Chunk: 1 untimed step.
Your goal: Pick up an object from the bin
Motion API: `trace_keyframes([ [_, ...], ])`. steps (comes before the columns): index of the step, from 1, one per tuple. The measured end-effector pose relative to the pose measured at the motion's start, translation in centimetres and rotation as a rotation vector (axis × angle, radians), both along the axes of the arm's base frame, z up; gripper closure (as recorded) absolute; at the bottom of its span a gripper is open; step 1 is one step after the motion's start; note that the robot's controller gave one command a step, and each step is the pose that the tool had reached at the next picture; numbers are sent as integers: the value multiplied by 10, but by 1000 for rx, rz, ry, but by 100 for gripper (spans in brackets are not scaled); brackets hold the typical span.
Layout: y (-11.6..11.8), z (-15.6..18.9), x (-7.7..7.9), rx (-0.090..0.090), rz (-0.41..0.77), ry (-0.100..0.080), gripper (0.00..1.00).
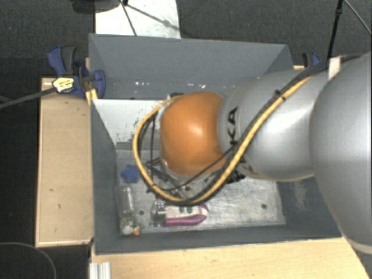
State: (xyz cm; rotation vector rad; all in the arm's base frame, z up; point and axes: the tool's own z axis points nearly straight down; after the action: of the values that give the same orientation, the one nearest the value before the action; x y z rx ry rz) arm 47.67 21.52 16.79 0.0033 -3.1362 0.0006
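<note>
- Camera view: the gripper (pixel 167 201) sits low in the bin (pixel 104 173), near its front wall; I cannot tell how far open it is.
- A purple packet (pixel 189 217) lies just beside it, and a blue piece (pixel 129 173) lies to the left.

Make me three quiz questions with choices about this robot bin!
1. Where is the small blue thing? A: far right. B: near the bin's left wall. C: up on the rim.
2. What colour is the arm's round cover? A: orange. B: green. C: black.
3. How is the long pink thing? A: standing upright. B: hanging in the air. C: lying flat.
Answers: 1 B, it sits beside that wall. 2 A, the cover looks orange. 3 C, it lies along the floor by the front wall.
</note>
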Motion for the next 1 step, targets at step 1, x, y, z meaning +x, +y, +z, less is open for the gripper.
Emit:
trace_keyframes([
  [1, -63, -43, 22, -2, -170, -4, 0],
])
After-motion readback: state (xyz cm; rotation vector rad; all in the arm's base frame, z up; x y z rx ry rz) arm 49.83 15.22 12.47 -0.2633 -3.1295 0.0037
